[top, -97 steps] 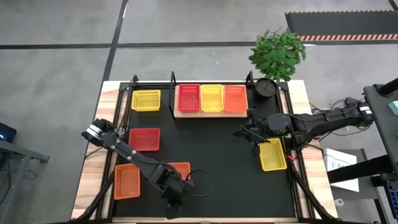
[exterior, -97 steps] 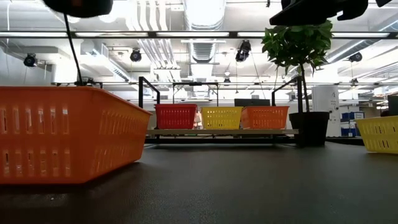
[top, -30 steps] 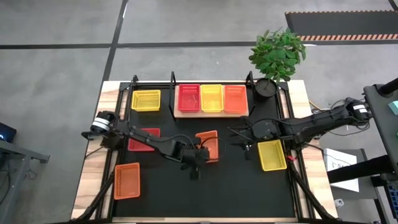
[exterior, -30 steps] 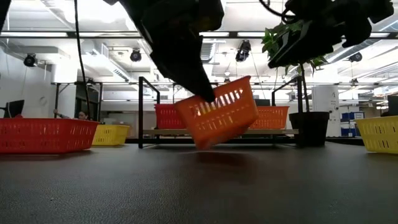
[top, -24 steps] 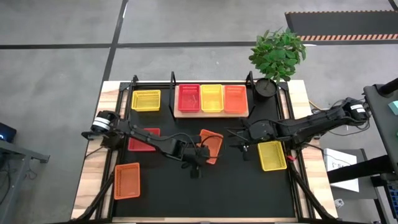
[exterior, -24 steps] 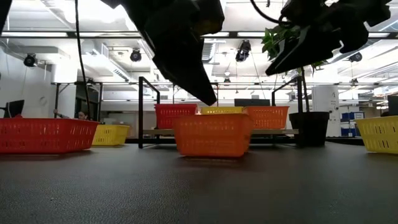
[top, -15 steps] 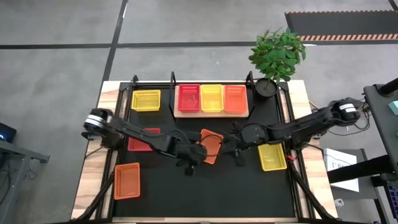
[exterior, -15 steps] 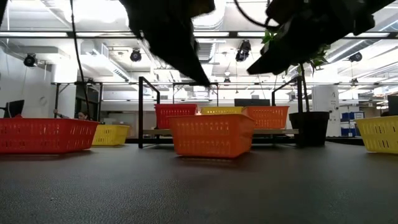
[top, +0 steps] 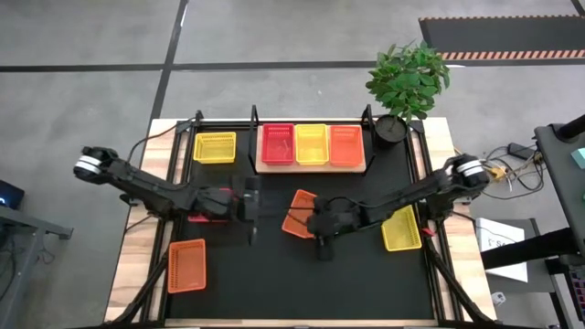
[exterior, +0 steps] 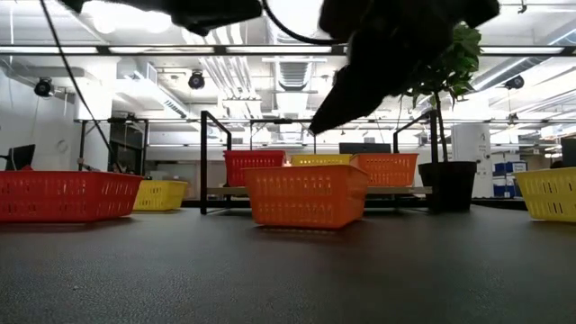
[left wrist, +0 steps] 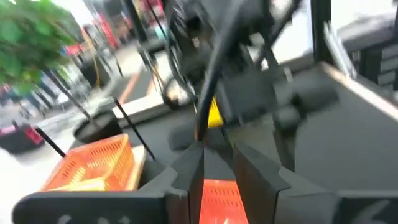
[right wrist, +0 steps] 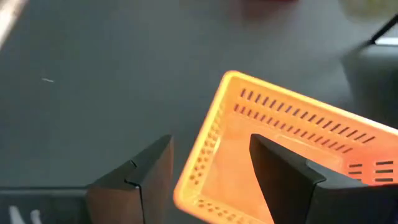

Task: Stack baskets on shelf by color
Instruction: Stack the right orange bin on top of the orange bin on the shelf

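1. Loose orange basket sat mid-worktop, rotated so its long axis ran diagonal to the worktop edges. It rested flat on its base in the low view, nothing touching it.
2. Right hand was the nearer one: just beside the basket's corner on the right-arm side, slightly nearer the front edge. Wrist view had its fingers spread wide, straddling one basket rim, one finger over the inside, one outside. Raised or down, couldn't tell.
3. Left hand was farther off on the other side, near the red basket. Fingers parted a little, holding nothing visible.
4. Shelf lay straight back from the basket, with red, yellow and orange baskets side by side. Orange stack was at the right end, so I'd judge the carry as back and slightly right.
5. Room: open worktop between basket and shelf. Watch the black post and potted plant just beside the orange slot.
6. Basket would need squaring to the shelf before nesting.
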### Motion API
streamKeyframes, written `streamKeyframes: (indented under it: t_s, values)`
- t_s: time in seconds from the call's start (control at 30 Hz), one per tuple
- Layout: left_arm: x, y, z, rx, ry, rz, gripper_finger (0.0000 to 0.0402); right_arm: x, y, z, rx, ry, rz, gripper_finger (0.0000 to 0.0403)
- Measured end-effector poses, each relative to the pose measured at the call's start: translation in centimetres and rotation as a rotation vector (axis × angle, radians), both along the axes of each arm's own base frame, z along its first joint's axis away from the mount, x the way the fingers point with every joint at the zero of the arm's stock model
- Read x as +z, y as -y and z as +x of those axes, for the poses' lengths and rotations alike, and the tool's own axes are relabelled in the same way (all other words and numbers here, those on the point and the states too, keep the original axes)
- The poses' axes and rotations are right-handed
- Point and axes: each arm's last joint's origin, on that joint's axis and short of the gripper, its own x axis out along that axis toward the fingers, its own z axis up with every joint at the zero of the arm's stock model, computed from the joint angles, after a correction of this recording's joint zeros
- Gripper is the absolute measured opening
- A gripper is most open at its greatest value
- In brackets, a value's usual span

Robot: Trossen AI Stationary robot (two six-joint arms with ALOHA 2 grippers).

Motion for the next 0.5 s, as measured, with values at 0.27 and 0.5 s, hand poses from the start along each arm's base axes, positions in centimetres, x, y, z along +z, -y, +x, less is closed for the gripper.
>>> streamKeyframes:
  t_s: [0.27, 0.5]
  values:
    - [-1.5, -0.8, -3.4, -0.052, 0.219, -0.039, 0.007, -1.6, -0.9, 3.7, -0.021, -0.164, -0.063, 0.0205]
    - [-1.1, -0.8, -3.9, -0.057, 0.249, -0.051, 0.0069, -2.9, -1.1, 5.5, -0.018, -0.273, -0.11, 0.018]
